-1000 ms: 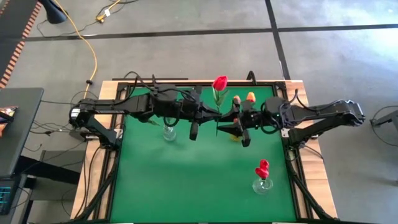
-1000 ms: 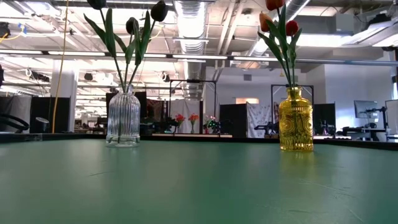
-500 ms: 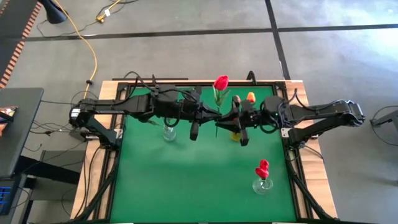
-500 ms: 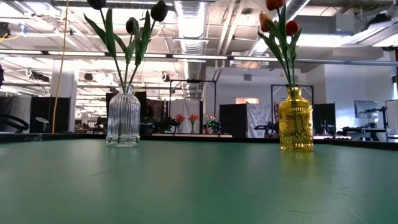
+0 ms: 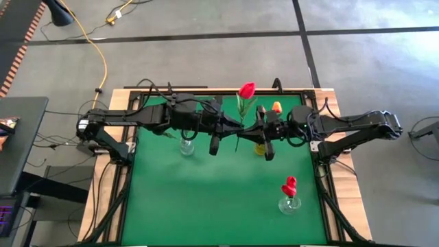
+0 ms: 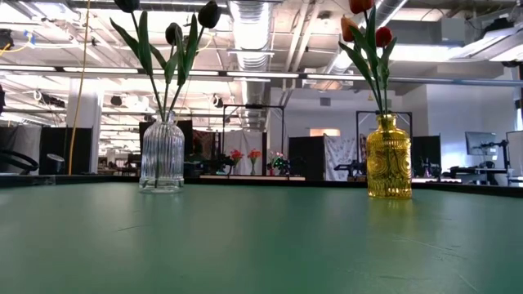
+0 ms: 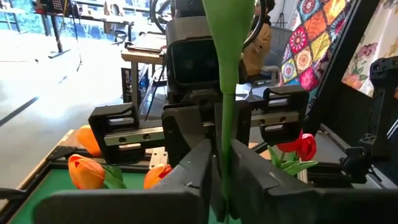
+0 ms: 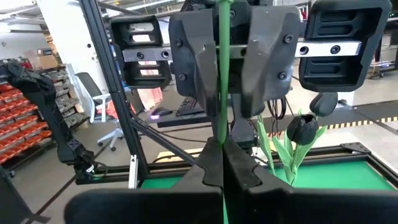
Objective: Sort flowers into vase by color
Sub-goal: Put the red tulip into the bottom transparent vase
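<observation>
— Up above the middle of the table, what is going on?

— The left gripper [image 5: 232,126] and the right gripper [image 5: 255,128] meet nose to nose. The left is starting to open, and the right is pinched tight on the stem of one red tulip [image 5: 246,90].

— Which way does it point?

— Its stem stands between the two grippers, head on top. They are equally near, since both touch it.

— Where should it go?

— I think into the yellow vase with the orange flowers, closer to the right arm. A clear vase holds other red ones.

— Did anything change?

— The red head slid a little to the right since a second ago, and the right gripper closed.
</observation>
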Robot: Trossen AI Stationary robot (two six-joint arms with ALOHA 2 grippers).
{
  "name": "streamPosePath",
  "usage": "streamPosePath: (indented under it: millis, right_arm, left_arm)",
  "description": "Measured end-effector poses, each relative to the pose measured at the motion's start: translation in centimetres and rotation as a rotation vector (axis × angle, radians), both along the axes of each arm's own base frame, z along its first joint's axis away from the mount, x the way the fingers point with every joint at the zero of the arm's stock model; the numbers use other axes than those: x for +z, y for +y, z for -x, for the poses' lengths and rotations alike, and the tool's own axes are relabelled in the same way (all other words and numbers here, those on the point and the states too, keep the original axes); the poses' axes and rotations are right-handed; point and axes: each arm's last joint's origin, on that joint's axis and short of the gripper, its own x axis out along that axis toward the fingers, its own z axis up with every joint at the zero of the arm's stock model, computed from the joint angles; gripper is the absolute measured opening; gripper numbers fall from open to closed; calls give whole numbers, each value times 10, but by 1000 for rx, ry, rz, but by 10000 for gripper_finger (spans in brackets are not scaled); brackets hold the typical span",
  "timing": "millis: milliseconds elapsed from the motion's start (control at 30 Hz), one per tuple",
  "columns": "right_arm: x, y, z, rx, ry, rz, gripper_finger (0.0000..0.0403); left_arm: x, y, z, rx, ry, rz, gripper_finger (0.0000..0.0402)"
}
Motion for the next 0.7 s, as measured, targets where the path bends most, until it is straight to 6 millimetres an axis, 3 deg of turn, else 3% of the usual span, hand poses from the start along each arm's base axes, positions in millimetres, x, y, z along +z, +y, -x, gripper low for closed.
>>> streamPosePath:
  millis: [167, 367, 700]
  right_arm:
    - [6, -1, 9, 0, -13, -1, 16]
    - [19, -2, 35, 3, -27, -24, 16]
    - [33, 9, 88, 72, -21, -102, 18]
  left_arm:
    - [1, 0, 1, -7, -2, -7, 88]
    - [9, 0, 9, -10, -25, -15, 137]
    - [10, -2, 19, -44, 30, -61, 151]
